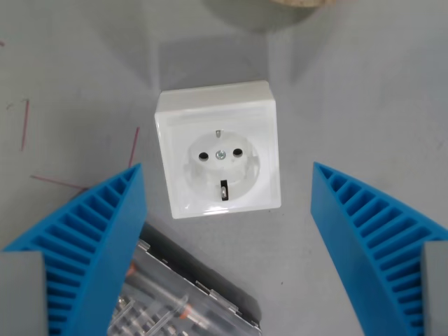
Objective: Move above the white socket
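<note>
Wrist view puts our wide-open gripper [227, 168] nearly over the white socket [218, 149], so we judge only fine centring remains.

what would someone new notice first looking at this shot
The white socket sits near the middle of the wrist view on the grey table, seen from straight above. Two ribbed blue fingers of the open gripper frame it from the lower corners, touching nothing. A clear plastic case lies at the bottom, partly behind the left finger.
</note>
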`<move>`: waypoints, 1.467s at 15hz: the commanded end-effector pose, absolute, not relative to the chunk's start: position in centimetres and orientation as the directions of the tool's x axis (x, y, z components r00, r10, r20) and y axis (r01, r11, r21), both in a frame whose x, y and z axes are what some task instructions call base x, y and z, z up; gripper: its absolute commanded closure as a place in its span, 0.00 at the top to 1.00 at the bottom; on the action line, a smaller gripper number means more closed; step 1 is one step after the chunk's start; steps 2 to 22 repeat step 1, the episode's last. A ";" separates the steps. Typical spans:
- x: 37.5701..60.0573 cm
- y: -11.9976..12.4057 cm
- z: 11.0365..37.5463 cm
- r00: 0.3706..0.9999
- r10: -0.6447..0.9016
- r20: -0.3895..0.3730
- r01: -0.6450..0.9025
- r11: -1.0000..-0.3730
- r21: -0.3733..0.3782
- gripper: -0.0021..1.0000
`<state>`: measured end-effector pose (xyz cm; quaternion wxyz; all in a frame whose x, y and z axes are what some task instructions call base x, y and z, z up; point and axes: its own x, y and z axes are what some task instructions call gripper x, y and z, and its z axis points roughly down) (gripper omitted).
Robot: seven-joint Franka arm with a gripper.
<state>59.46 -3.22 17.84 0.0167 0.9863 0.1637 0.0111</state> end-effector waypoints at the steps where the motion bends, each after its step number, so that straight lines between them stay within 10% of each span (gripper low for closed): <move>1: 60.5 -3.8 17.7 0.933 0.361 0.001 0.361 -0.932 -0.017 1.00; 22: 60.5 -3.8 17.7 0.933 0.361 0.001 0.361 -0.932 -0.017 1.00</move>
